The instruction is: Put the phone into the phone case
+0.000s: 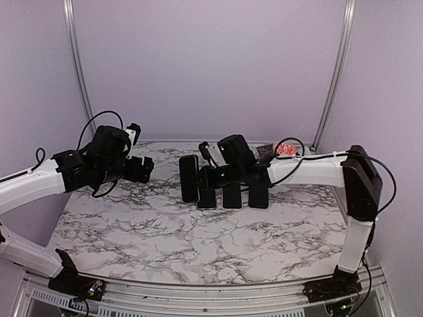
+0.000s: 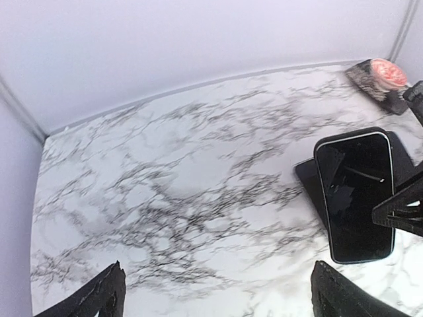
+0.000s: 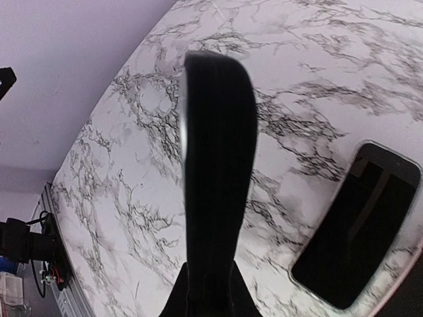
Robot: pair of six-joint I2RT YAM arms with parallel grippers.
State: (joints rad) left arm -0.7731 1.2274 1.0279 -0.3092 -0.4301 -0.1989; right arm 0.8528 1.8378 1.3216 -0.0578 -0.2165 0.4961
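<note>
My right gripper is shut on a black phone and holds it upright above the table's middle. In the right wrist view the phone is edge-on with a silvery rim, pinched between my fingers. In the left wrist view its glossy screen faces the camera, with a dark flat slab right behind it. Three black flat slabs lie in a row beneath the right gripper; I cannot tell which is the case. One has a pale rim. My left gripper is open and empty, left of the phone.
A pink-red round thing sits on a dark patterned item at the back right, also seen in the left wrist view. Purple walls and metal posts close in the marble table.
</note>
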